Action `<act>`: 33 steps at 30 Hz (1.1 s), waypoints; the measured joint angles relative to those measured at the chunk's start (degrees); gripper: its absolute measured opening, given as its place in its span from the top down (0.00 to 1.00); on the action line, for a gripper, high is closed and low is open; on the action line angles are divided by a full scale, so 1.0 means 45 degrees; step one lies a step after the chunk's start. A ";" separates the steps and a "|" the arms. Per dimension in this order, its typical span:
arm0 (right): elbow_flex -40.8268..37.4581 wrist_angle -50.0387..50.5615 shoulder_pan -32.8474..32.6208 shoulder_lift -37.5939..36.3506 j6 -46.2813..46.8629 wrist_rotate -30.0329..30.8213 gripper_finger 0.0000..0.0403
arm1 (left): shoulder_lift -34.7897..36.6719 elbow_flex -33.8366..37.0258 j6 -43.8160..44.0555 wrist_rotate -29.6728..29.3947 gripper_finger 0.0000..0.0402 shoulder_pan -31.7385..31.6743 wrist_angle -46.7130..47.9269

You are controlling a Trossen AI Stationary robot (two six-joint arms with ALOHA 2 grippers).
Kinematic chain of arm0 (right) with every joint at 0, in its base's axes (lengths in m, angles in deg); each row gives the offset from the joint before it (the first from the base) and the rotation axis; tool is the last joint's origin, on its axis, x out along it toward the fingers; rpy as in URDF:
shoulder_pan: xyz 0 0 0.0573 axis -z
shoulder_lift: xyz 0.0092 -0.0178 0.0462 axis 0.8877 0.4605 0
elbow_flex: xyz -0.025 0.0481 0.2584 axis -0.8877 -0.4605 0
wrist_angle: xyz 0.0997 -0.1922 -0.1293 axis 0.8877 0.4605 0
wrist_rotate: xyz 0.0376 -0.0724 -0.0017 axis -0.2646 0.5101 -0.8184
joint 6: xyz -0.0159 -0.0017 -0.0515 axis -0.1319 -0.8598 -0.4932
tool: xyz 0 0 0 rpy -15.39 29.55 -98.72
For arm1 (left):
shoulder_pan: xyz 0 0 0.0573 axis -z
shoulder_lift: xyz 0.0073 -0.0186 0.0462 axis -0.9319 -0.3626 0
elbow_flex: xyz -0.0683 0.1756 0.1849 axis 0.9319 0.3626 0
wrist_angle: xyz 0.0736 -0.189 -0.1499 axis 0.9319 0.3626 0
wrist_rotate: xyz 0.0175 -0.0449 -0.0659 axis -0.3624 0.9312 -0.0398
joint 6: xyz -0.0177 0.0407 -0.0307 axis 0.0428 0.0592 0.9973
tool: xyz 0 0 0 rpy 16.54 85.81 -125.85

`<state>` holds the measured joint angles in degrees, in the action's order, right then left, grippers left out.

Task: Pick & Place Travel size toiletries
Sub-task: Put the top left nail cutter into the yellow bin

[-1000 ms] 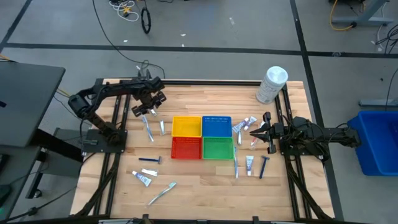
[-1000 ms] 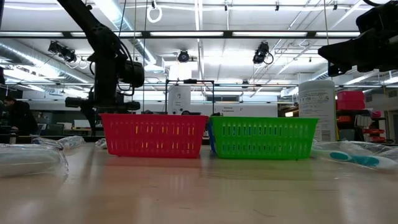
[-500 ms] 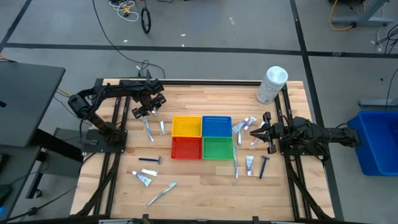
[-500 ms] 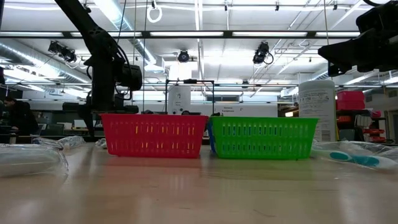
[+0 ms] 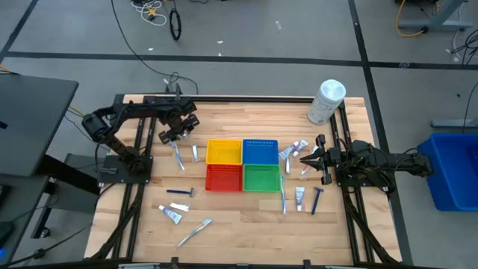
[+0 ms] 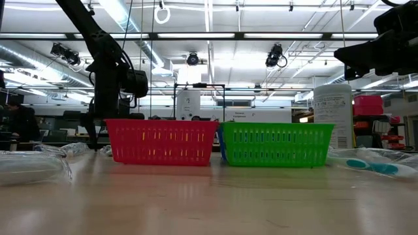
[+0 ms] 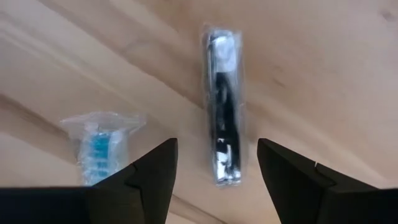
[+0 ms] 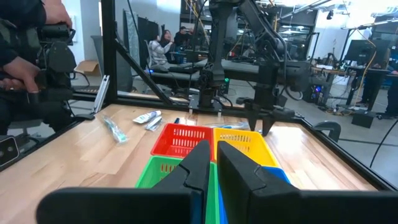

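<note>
Now lower than a second ago, left gripper [image 7: 216,163] spread open astride the clear-wrapped shiny nail clipper on the pale wooden table [image 5: 239,213], seemingly ready to close; right gripper [image 8: 211,163] nearly shut, empty

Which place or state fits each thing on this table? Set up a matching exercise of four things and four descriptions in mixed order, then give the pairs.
Things:
1. left tool
2. right tool
3. white container
4. green basket

Descriptions:
A. stands at the table's far right corner
B. open above a wrapped nail clipper
C. shut, waiting right of the baskets
D. beside the red basket, on the near row

Pairs: 1-B, 2-C, 3-A, 4-D
</note>
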<state>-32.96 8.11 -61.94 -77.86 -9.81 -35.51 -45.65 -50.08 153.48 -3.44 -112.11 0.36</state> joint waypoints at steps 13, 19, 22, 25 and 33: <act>-0.0001 -0.0001 -0.0004 0.0000 0.0000 -0.0001 0.90 | 0.0000 0.0055 -0.0071 0.0049 0.50 0.0013 -0.0019; -0.0001 -0.0005 0.0001 0.0000 0.0000 -0.0004 0.90 | 0.0000 0.0055 -0.0049 0.0198 0.61 0.0018 -0.0017; -0.0003 -0.0001 0.0001 0.0000 0.0000 -0.0003 0.90 | 0.0000 0.0055 -0.0040 0.0225 0.65 0.0014 -0.0015; -0.0005 -0.0002 0.0001 0.0000 0.0000 -0.0002 0.90 | 0.0000 0.0055 -0.0043 0.0234 0.68 0.0018 -0.0015; 0.0000 0.0000 -0.0004 0.0000 -0.0004 0.0000 0.90 | 0.0000 0.0055 -0.0044 0.0239 0.74 0.0017 -0.0011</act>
<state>-32.96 8.11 -61.96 -77.86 -9.83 -35.51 -45.65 -49.84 153.28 -2.37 -112.03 0.31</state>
